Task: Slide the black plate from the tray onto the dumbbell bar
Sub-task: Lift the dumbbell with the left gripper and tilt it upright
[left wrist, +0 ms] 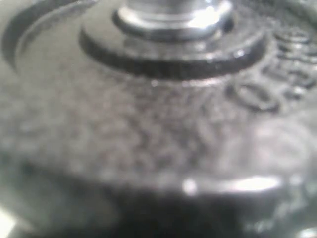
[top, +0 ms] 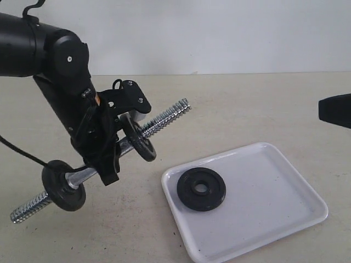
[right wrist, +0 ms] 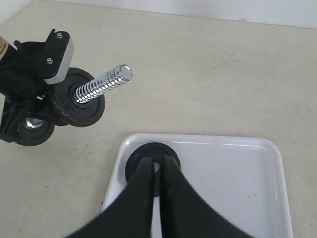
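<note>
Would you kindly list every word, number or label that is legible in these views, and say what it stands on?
Raised cast characters on the black disc fitted on the dumbbell bar, seen in the left wrist view: too blurred to read.
Black plate and tray: no lettering visible.
Nothing else carries readable text.

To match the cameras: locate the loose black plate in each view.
Exterior: black plate lower centre, on the tray.
Left wrist: absent; a disc on the dumbbell bar fills it.
Right wrist: black plate on the tray, partly behind the right gripper.
Shared landmark: the tray.
</note>
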